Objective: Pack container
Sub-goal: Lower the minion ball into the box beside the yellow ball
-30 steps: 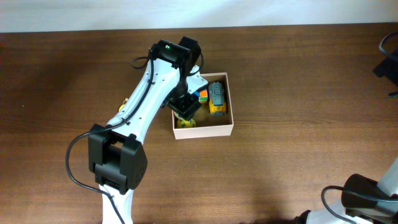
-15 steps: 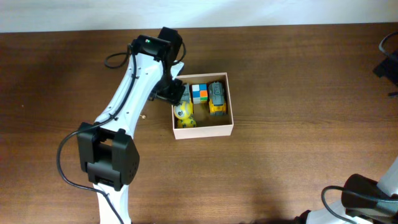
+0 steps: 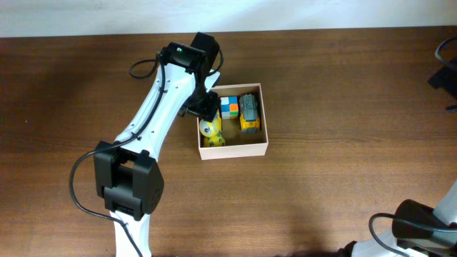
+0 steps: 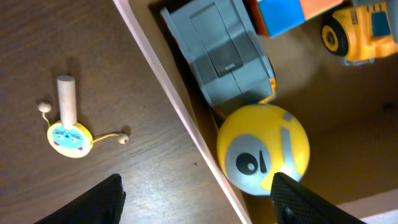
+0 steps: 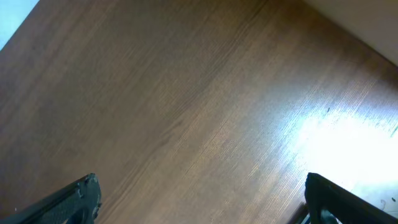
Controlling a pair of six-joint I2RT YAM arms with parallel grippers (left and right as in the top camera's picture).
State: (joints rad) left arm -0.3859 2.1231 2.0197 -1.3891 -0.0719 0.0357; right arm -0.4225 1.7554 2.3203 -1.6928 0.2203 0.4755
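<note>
1. Well to the left, on the dark wooden bench (image 3: 343,185), a small rattle toy (image 4: 67,134) lies outside the box. It is a yellow disc with a face, a pale stick and two beads on strings.
2. Just right of it, the left tool (image 4: 196,180) hangs above the box's left wall. Its fingers are spread apart and empty, one on the bench side and the other over the box floor.
3. Next comes the container (image 3: 235,150), a shallow square box with cream walls, near the middle of the bench. Inside, from left to right, are a grey toy (image 4: 217,50) and a one-eyed yellow ball (image 4: 263,149) against the left wall, a colour cube (image 3: 228,108), then a yellow truck (image 3: 249,113).
4. Far right, the right tool (image 5: 202,193) sits with its fingers wide apart over bare wood, holding nothing.
5. Packing looks nearly done, and the rattle toy seems to be the piece left. The next move likely calls for the left tool to shift left, descend and close on the rattle's stick or disc.
</note>
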